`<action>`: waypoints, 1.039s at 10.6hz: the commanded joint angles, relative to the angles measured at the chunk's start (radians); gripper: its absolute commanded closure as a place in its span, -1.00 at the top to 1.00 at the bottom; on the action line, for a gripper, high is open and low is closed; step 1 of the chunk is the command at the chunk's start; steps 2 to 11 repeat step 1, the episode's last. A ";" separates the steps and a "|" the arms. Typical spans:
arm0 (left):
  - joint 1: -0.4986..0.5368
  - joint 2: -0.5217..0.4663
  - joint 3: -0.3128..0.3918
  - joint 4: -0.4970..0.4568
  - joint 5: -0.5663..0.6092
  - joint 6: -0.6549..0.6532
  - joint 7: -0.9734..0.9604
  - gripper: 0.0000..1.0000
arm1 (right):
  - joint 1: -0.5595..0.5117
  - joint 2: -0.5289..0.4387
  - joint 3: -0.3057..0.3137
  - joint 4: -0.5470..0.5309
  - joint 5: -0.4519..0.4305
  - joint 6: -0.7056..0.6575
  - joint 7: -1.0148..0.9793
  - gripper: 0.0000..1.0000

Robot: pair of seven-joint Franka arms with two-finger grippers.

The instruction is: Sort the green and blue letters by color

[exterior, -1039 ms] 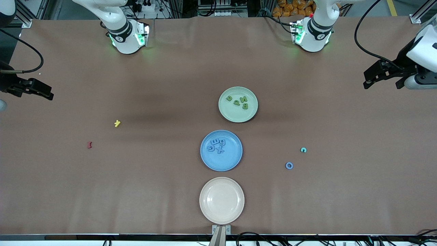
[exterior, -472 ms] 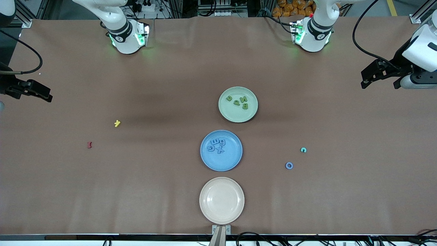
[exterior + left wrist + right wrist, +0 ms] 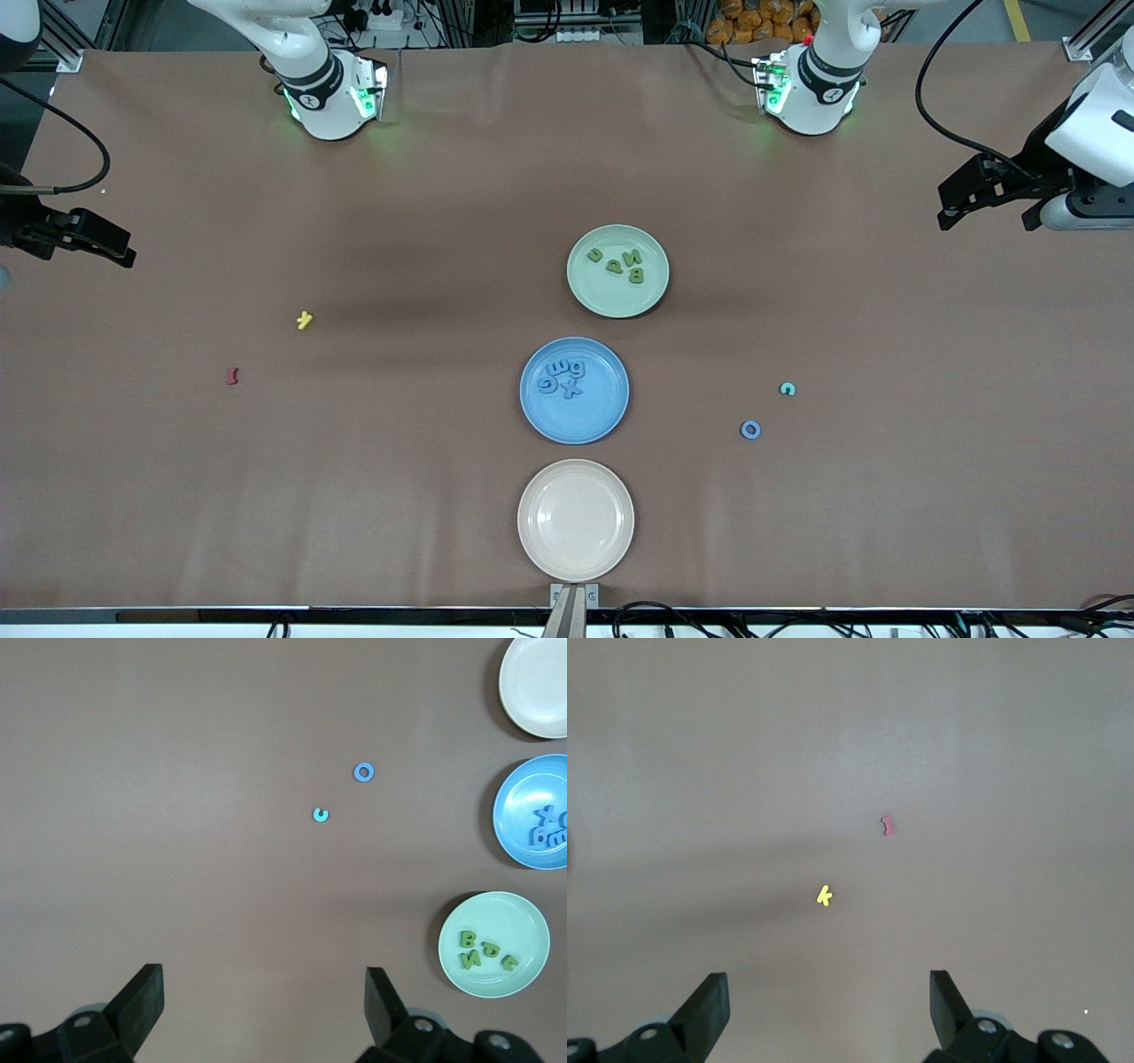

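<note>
Little has changed over the last second. The left gripper (image 3: 985,213) still hangs at its own end of the table over bare cloth, jaws spread wide, nothing between them. The right gripper (image 3: 106,248) has stayed in place at the right arm's end; it too is released and empty. No letter has shifted.

- Green letters (image 3: 625,263): clustered in the green plate (image 3: 617,306).
- Blue letters (image 3: 563,378): piled in the blue plate (image 3: 589,427), which sits nearer the front camera than the green plate.
- Cream plate (image 3: 576,549): nearest the camera, holds nothing.
- Blue O (image 3: 750,430): loose on the cloth toward the left arm's end, well apart from the plates.
- Small teal piece (image 3: 787,388): near the blue O. We read it as a C, but its form is too small to be sure.
- Yellow letter (image 3: 305,320) and dark red letter (image 3: 233,376): loose toward the right arm's end.

We judge both arms pulled back between picks. The sort is nearly done, with the blue O the plain remainder, and the left arm is best placed for it.
</note>
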 commanded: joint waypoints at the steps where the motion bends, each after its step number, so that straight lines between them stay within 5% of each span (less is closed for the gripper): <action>1: 0.007 0.010 -0.007 0.025 0.019 -0.015 0.013 1.00 | -0.012 -0.007 0.016 -0.009 0.000 0.016 0.012 1.00; 11: 0.007 0.010 -0.007 0.025 0.019 -0.015 0.013 1.00 | -0.012 -0.007 0.016 -0.009 0.000 0.016 0.012 1.00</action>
